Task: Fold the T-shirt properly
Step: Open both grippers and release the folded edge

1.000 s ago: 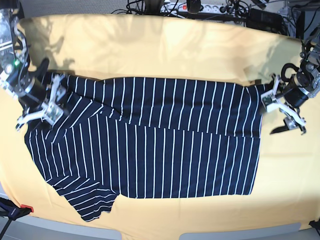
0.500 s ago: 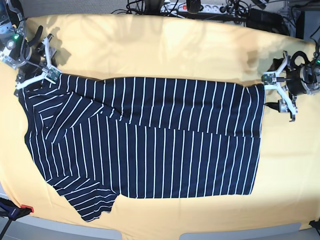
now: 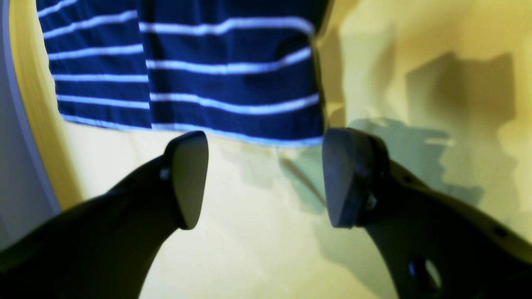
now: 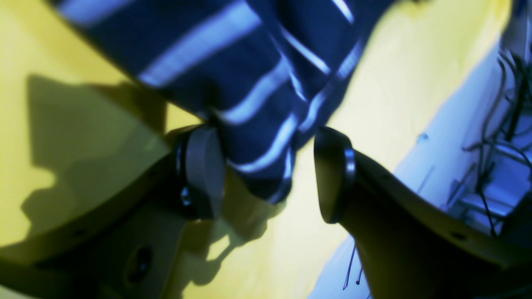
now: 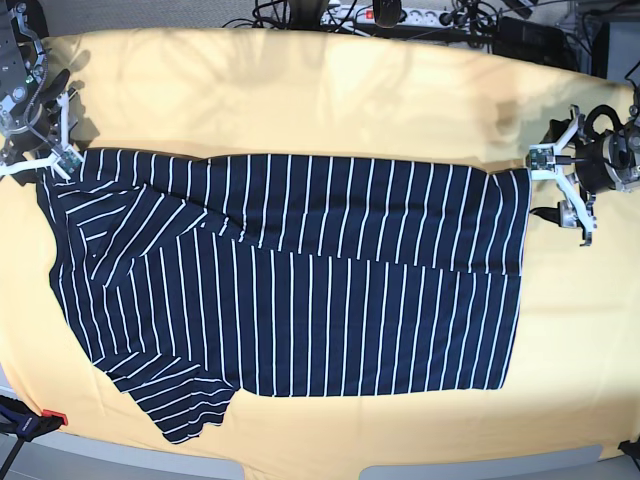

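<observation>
1. Since a second ago both my arms have moved to the T-shirt's far corners. My right gripper (image 5: 40, 150), earlier lying on the shirt's shoulder area, now sits just off its far corner at that end. My left gripper (image 5: 565, 190), earlier just off the hem end, now stands just beside the hem's far corner. The shirt's outline is unchanged.
2. Left jaws stand wide with nothing between them. Right jaws stand wide too; in the right wrist view a shirt corner (image 4: 266, 174) lies between the pads, not pinched.
3. The T-shirt lies flat on the yellow cloth (image 5: 320, 90) covering the worktop, dark navy with thin white stripes, its far half folded over onto the near half, one sleeve pointing out at the near corner.
4. Both wrist views are blurred; whether the right pad touches the cloth cannot be told.
</observation>
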